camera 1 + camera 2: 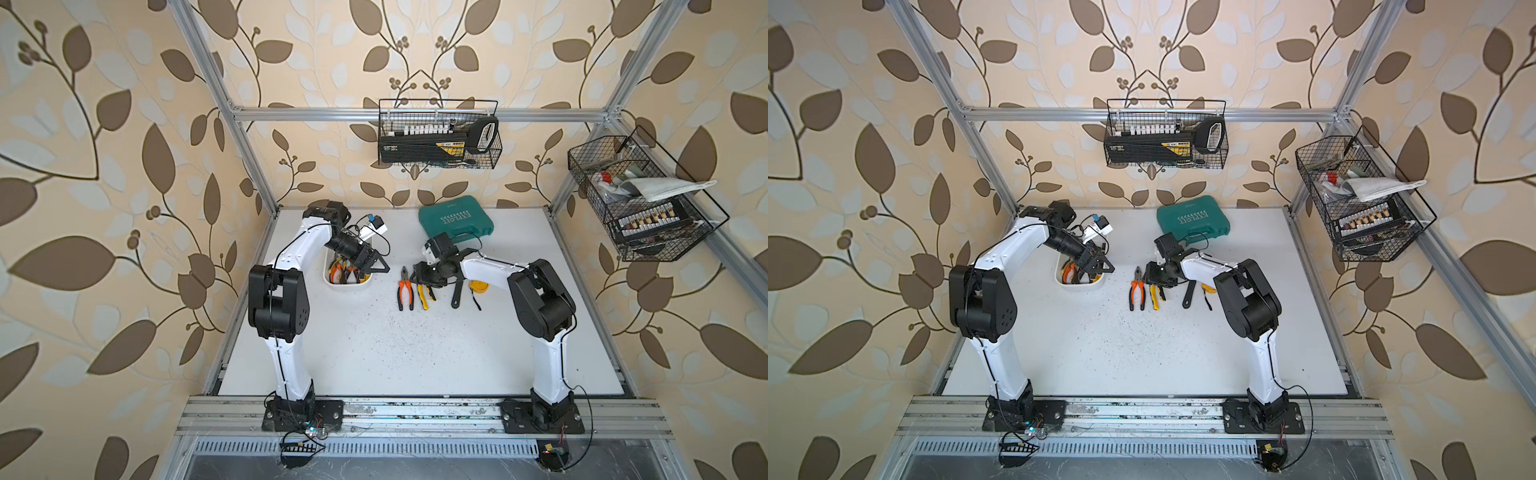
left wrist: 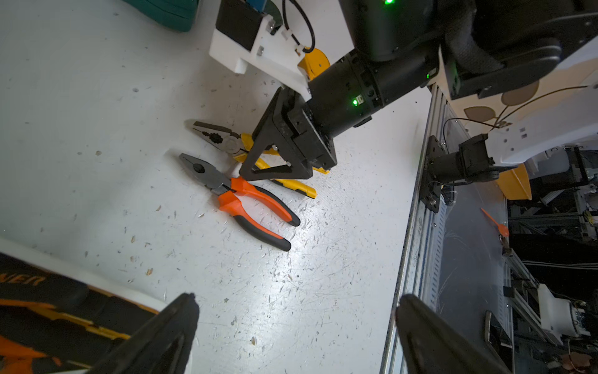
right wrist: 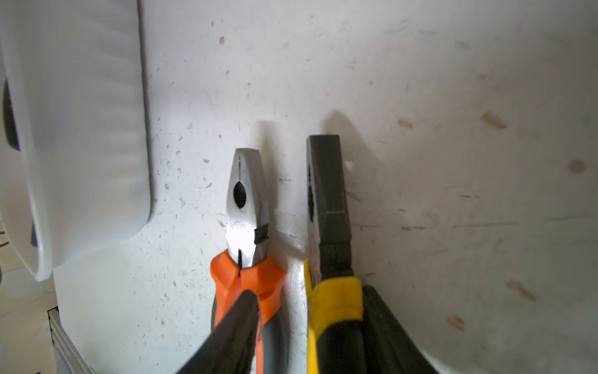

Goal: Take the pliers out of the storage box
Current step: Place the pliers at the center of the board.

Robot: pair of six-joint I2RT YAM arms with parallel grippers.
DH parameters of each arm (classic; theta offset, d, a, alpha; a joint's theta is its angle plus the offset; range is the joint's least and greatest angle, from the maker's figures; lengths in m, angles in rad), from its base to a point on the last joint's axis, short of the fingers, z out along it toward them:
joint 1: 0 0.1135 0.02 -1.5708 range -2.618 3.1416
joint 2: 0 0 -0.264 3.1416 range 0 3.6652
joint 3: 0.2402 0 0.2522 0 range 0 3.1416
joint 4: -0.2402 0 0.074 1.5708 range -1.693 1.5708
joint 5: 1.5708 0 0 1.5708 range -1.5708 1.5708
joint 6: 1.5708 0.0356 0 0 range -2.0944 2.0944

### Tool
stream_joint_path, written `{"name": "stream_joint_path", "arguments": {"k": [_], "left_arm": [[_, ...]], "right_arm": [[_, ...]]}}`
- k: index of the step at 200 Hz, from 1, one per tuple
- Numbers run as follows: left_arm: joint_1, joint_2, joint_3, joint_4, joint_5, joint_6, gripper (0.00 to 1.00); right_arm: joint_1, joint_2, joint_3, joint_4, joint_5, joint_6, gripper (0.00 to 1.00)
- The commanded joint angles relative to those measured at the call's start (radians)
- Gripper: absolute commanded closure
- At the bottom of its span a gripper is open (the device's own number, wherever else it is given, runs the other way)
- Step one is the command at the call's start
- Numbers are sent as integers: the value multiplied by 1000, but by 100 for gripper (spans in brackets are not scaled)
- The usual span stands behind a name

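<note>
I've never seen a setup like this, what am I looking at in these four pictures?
Two white-and-black robot arms, a left arm and a right arm, are bolted at the front of a white table. Two pictures look down from overhead; the other two come from a camera on each wrist. On the table: a white box with pliers inside, orange pliers, yellow pliers, a dark wrench, a yellow tape measure and a teal case. The left tool is open above the box, holding nothing. The right tool sits low over the yellow pliers, jaws apart, seemingly not gripping.
</note>
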Motion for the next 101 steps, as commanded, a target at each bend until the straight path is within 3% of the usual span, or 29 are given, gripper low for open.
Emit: {"name": "stream_joint_path", "arguments": {"k": [1,53,71,101], "left_arm": [[-3,-54,-7,-33,25,50,1],[-17,-65,-39,17,-8,26,1],[-19,-66,-44,46,-16,-1,1],[-19,-63,-41,40,-23,25,1]], "right_arm": [[-5,-42,-8,-18,15,1,47],[-16,-128,-96,-56,66,40,43],[-16,-159,-133,-57,91,40,34],[-16,-192,-142,-70,110,17,28]]}}
